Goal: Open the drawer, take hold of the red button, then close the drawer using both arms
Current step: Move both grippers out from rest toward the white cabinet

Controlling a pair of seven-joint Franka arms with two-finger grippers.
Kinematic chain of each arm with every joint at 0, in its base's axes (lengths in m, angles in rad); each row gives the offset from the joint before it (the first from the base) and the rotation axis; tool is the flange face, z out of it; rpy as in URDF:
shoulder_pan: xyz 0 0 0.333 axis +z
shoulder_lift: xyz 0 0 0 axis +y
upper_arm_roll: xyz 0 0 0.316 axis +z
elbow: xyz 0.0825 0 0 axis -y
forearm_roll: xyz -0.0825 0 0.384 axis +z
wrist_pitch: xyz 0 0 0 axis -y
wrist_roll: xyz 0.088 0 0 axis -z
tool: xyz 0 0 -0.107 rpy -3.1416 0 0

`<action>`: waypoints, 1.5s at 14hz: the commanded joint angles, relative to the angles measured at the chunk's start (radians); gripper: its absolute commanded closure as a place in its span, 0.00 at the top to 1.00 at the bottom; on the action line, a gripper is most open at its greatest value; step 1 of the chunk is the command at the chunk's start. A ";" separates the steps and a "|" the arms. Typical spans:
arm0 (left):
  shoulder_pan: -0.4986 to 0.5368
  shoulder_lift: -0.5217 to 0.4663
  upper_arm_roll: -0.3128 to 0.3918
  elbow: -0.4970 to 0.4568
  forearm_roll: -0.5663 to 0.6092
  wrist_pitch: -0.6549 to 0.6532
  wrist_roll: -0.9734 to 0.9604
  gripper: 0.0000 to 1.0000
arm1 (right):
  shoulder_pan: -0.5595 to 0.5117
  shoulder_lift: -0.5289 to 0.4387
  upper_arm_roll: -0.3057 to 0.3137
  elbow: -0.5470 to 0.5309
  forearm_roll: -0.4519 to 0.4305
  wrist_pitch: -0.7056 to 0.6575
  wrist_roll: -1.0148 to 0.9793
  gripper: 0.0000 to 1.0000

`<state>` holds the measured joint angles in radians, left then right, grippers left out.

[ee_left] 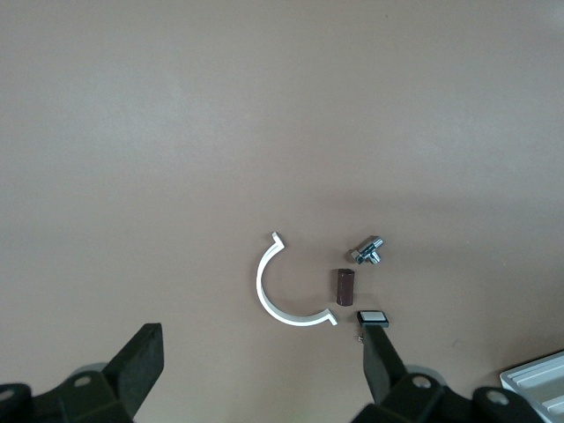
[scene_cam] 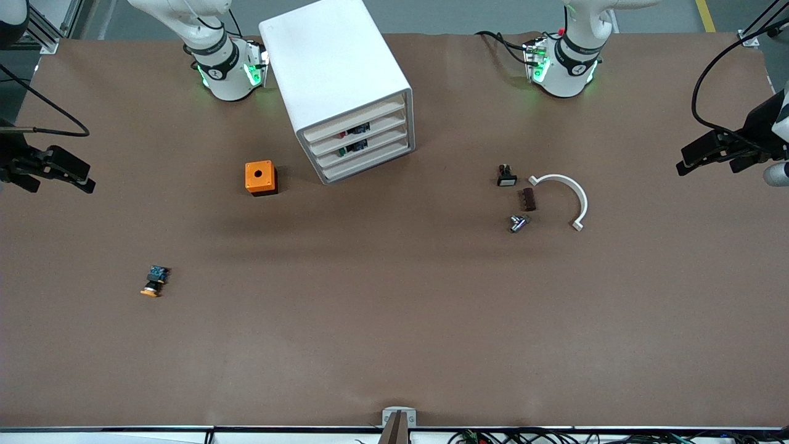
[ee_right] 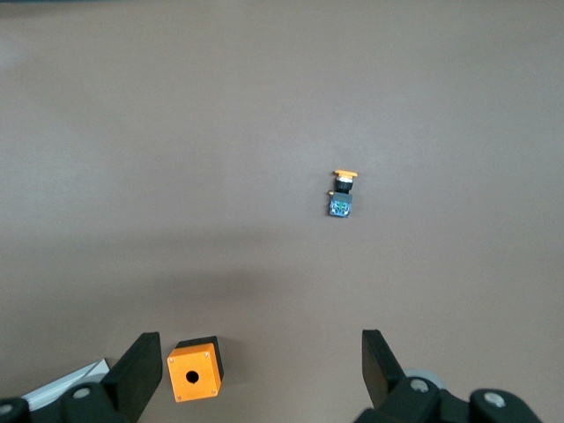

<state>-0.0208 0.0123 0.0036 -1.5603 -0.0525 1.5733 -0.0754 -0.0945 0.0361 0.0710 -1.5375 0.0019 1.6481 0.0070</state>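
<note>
The white cabinet (scene_cam: 336, 74) stands at the middle of the table near the robots' bases. Its three cream-fronted drawers (scene_cam: 363, 139) are all shut. Small dark parts, one with a red spot and one with a green one, show through the gaps between the drawers; I cannot tell if one is the red button. My left gripper (scene_cam: 693, 159) hangs open and empty in the air at the left arm's end of the table, also seen in the left wrist view (ee_left: 264, 361). My right gripper (scene_cam: 77, 176) hangs open and empty at the right arm's end (ee_right: 260, 366).
An orange cube with a hole (scene_cam: 260, 177) (ee_right: 194, 370) sits beside the cabinet. A yellow-orange-capped button (scene_cam: 154, 281) (ee_right: 342, 194) lies nearer the camera. Toward the left arm's end lie a white half-ring (scene_cam: 570, 191) (ee_left: 273, 295), a black switch (scene_cam: 506, 176), a brown block (scene_cam: 527, 199) and a metal fitting (scene_cam: 518, 223).
</note>
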 commanded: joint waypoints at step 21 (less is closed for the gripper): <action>-0.211 0.363 -0.048 0.019 -0.228 0.005 -0.312 1.00 | 0.228 0.054 0.000 -0.001 0.150 -0.011 0.792 1.00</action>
<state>-0.1777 0.3452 -0.0502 -1.5685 -0.2370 1.5653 -0.2889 0.0973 0.0749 0.0804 -1.5497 0.1288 1.6349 0.7240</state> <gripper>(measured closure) 0.000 0.000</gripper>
